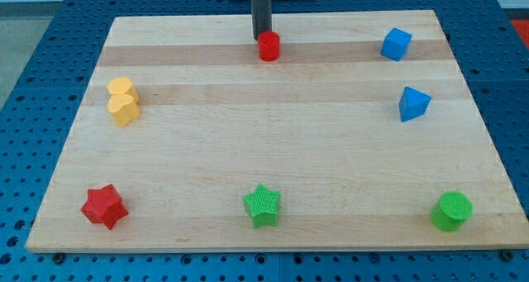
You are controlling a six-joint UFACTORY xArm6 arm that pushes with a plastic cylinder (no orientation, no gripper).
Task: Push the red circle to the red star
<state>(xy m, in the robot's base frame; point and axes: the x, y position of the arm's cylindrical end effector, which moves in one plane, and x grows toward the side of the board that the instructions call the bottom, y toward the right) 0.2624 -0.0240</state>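
Observation:
The red circle is a small red cylinder near the view's top, a little left of centre on the wooden board. My tip is the lower end of a dark rod coming down from the view's top edge; it stands right beside the red circle, at its upper left, touching or nearly touching it. The red star lies at the view's bottom left corner of the board, far from the circle.
A yellow block sits at the left. A blue cube and a blue triangular block are at the right. A green star is at bottom centre, a green cylinder at bottom right.

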